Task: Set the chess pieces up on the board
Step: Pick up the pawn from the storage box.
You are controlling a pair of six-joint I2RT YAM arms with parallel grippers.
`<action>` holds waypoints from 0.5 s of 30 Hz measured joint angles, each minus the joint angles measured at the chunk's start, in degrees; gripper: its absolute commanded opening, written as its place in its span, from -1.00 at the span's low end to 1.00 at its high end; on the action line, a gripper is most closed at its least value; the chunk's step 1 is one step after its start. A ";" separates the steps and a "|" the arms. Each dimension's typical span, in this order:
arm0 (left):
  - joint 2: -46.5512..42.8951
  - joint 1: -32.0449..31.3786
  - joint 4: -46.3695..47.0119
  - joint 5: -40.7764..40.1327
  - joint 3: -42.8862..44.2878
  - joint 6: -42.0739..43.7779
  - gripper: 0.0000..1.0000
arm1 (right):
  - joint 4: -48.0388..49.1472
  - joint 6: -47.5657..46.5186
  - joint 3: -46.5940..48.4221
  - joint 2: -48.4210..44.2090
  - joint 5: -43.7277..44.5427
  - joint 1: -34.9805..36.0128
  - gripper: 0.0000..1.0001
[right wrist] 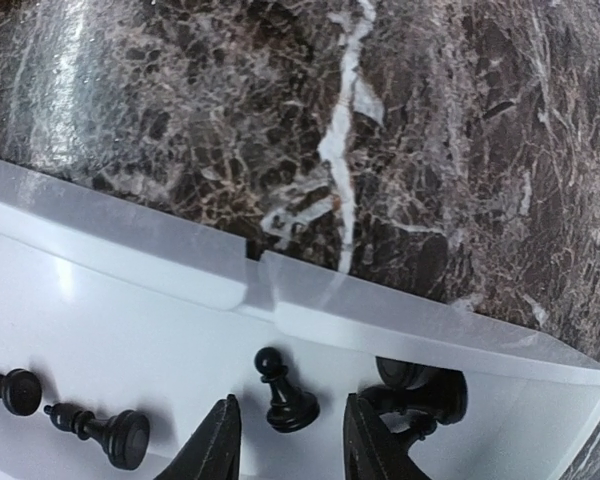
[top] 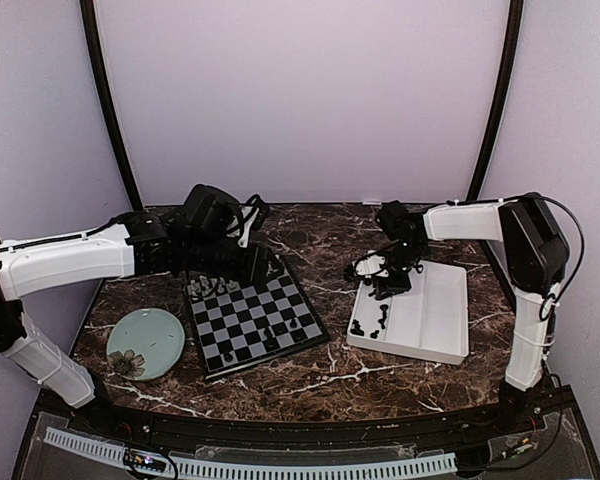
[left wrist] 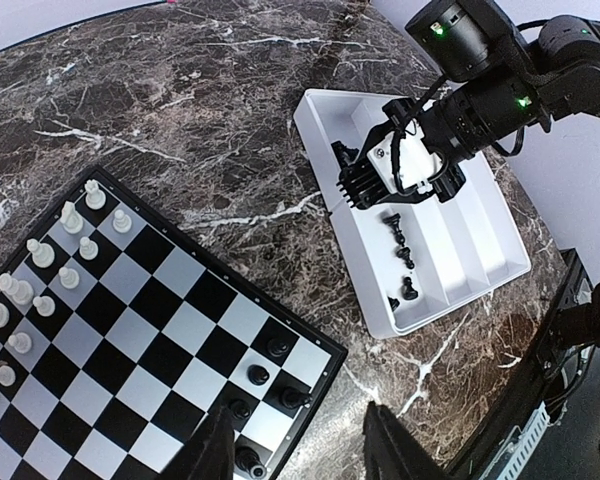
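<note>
The step in hand is fetching one more black piece from the tray [right wrist: 130, 330]. The right pincer [right wrist: 290, 402] hangs low inside it, jaws apart on either side of a pawn [right wrist: 283, 390] and not touching it, so it is open and grips nothing. The pawn sits near the tray's wall, on the side nearest the bare counter [right wrist: 230, 120]. It looks toppled like its neighbours, with its head towards the wall and its base towards the jaws, so its long axis runs up between the fingers. I cannot be sure of that from this slant. The next move calls for closing squarely on the stem of the pawn, then lifting it clear of the wall and carrying it to the board [left wrist: 170, 330]. There a few black men [left wrist: 258, 376] stand at one corner and white men [left wrist: 42, 255] fill the opposite side. The left pincer [left wrist: 298, 415] hovers open and empty over the black corner.
</note>
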 measured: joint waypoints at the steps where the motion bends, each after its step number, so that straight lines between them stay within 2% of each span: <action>1: 0.00 0.00 0.04 0.00 0.00 0.00 -0.09 | -0.48 -0.15 0.00 0.07 -0.04 0.17 -0.29; 8: 0.00 0.11 0.48 0.20 -0.15 0.02 -0.08 | -1.42 -0.61 0.00 0.24 0.11 1.62 -0.42; 15: 0.00 0.11 0.83 0.44 -1.29 0.02 -0.08 | -2.01 -0.59 0.00 0.24 0.90 1.81 -0.43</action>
